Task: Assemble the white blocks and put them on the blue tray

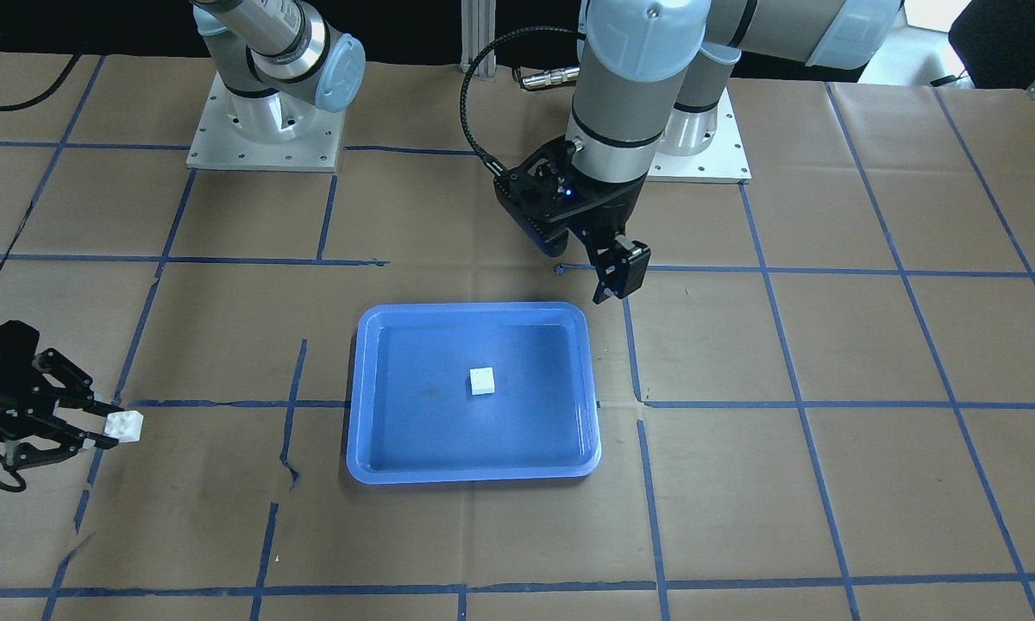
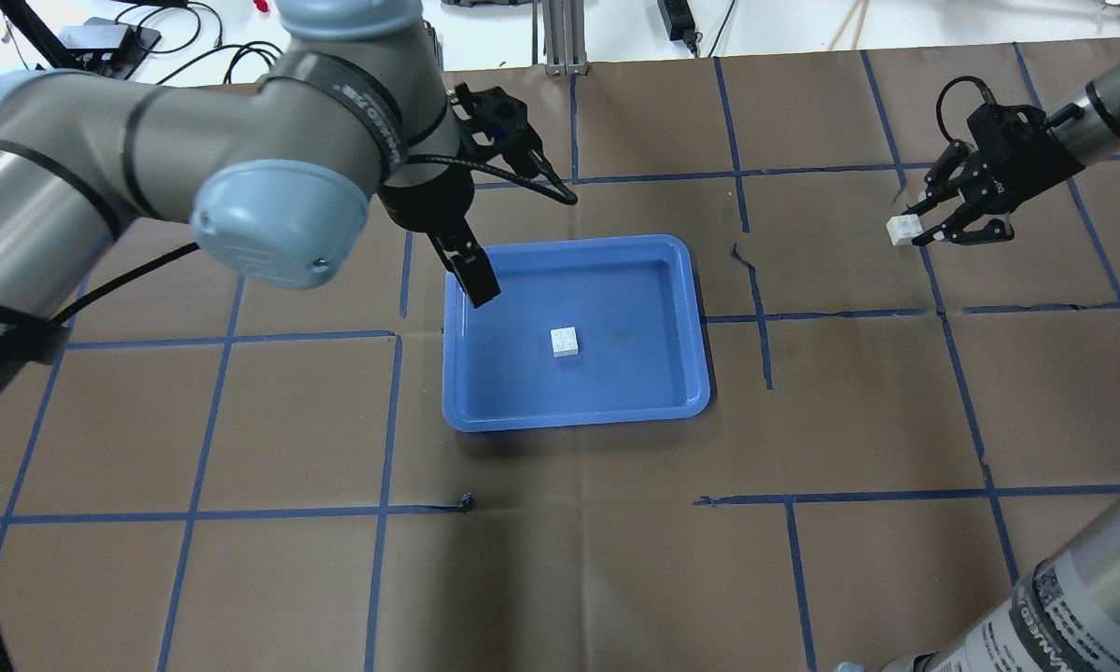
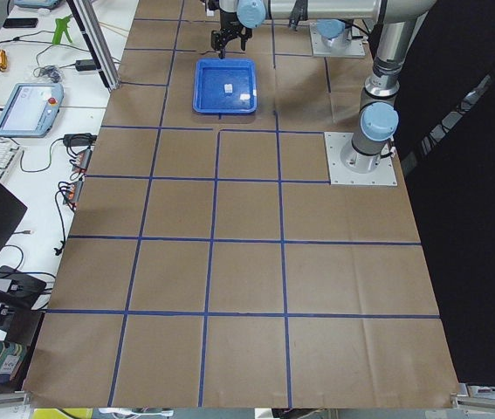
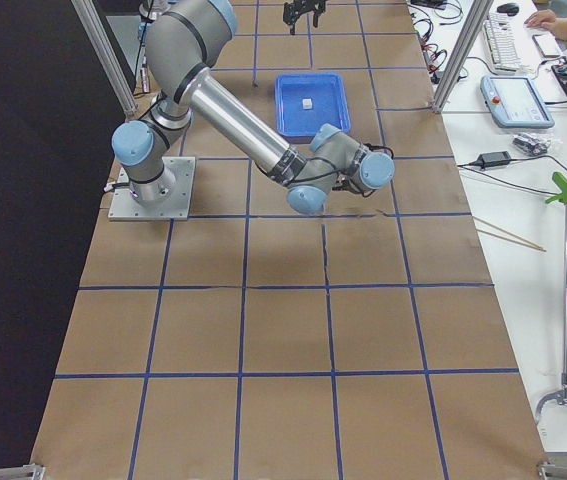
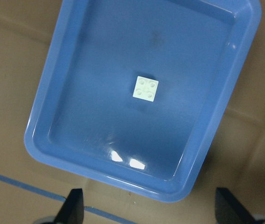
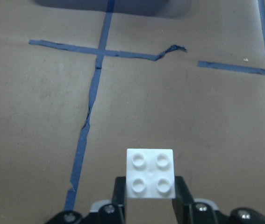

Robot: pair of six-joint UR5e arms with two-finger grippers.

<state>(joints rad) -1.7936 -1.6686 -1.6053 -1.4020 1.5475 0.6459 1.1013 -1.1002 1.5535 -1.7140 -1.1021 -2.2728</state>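
Observation:
One white block lies studs up near the middle of the blue tray; it also shows in the left wrist view and the front view. My left gripper hangs above the tray's corner on the robot's left. It is open and empty, with its fingertips wide apart. My right gripper is far to the right of the tray. It is shut on the second white block, held studs up above the paper.
Brown paper with a blue tape grid covers the table. The tape is torn and lifted near the right gripper. Both arm bases stand at the robot's edge. A desk with a keyboard and a pendant stands along one side of the table.

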